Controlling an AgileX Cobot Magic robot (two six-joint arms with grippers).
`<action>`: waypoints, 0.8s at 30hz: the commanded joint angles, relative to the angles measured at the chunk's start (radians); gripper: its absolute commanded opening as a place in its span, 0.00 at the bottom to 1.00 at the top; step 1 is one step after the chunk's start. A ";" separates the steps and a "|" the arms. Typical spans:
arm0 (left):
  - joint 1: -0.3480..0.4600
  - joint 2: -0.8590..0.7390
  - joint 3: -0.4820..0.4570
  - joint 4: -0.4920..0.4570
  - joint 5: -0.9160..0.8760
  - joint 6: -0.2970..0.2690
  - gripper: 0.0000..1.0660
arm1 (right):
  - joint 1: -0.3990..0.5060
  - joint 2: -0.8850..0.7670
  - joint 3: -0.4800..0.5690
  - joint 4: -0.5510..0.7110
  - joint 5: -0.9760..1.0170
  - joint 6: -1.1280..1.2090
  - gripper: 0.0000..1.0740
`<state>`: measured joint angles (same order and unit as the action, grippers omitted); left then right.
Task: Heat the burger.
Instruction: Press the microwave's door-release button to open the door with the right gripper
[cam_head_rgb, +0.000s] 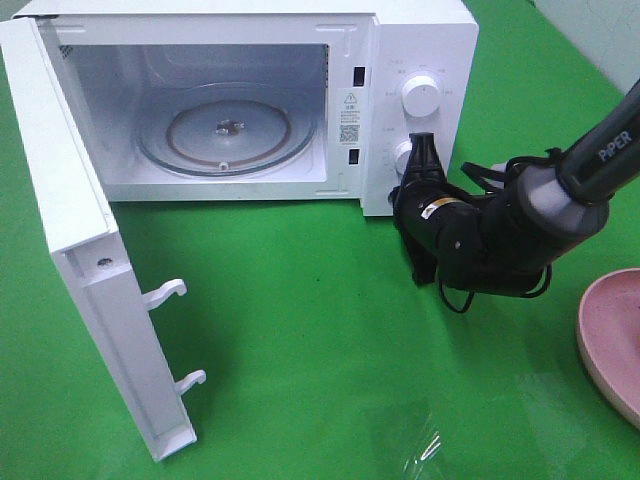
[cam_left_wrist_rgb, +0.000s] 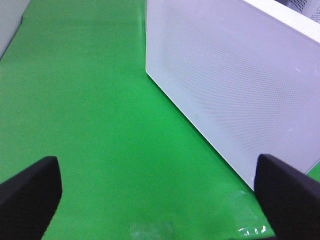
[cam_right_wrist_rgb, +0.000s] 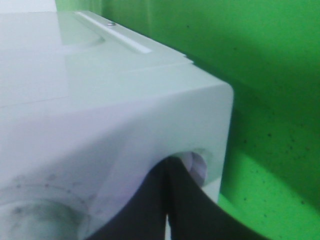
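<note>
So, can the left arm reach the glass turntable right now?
Probably not directly: the open door stands between the left hand and the glass turntable, so it must go round.

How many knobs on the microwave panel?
2. The upper knob is in full view. The lower knob sits directly below it, partly covered by the shut right claw. No others show on the panel.

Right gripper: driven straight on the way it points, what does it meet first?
The lower knob of the microwave; the shut right gripper looks almost on it, though depth is unclear.
</note>
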<state>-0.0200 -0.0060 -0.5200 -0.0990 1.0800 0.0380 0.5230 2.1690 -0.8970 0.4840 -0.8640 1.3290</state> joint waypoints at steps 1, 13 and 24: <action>0.000 -0.014 0.004 -0.001 -0.011 -0.004 0.91 | -0.029 -0.048 0.000 -0.023 -0.097 0.002 0.00; 0.000 -0.014 0.004 -0.001 -0.011 -0.004 0.91 | -0.029 -0.204 0.159 -0.164 0.156 -0.020 0.00; 0.000 -0.014 0.004 -0.001 -0.011 -0.004 0.91 | -0.032 -0.363 0.161 -0.201 0.460 -0.383 0.00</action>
<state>-0.0200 -0.0060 -0.5200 -0.0990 1.0800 0.0380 0.4970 1.8230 -0.7370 0.3010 -0.4290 0.9880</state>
